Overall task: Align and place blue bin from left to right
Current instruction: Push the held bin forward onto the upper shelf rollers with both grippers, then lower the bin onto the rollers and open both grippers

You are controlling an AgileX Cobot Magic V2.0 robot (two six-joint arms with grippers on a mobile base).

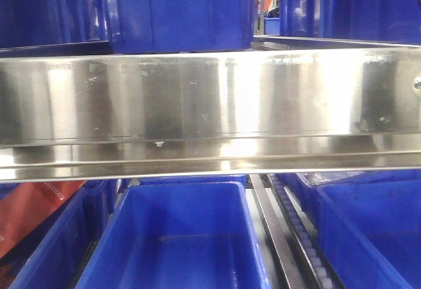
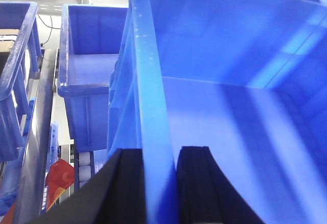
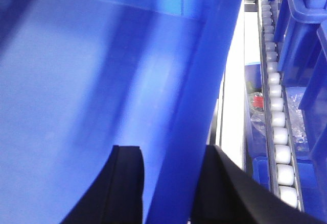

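The blue bin (image 1: 177,9) stands on the upper shelf level in the front view, showing a flat side wall with ribs at its corners. Neither gripper appears in that view. In the left wrist view my left gripper (image 2: 161,152) is shut on the bin's left rim (image 2: 148,81), one black finger outside the wall and one inside. In the right wrist view my right gripper (image 3: 171,150) straddles the bin's right rim (image 3: 204,81) the same way, shut on it. The bin's inside looks empty.
A shiny steel shelf beam (image 1: 210,98) crosses the front view. More blue bins sit beside the held one (image 1: 46,9) (image 1: 355,6) and below (image 1: 177,236) (image 1: 375,230). Roller tracks (image 1: 296,236) (image 3: 276,101) run between lanes. Another bin (image 2: 87,55) stands left; a red packet (image 2: 59,175) lies below.
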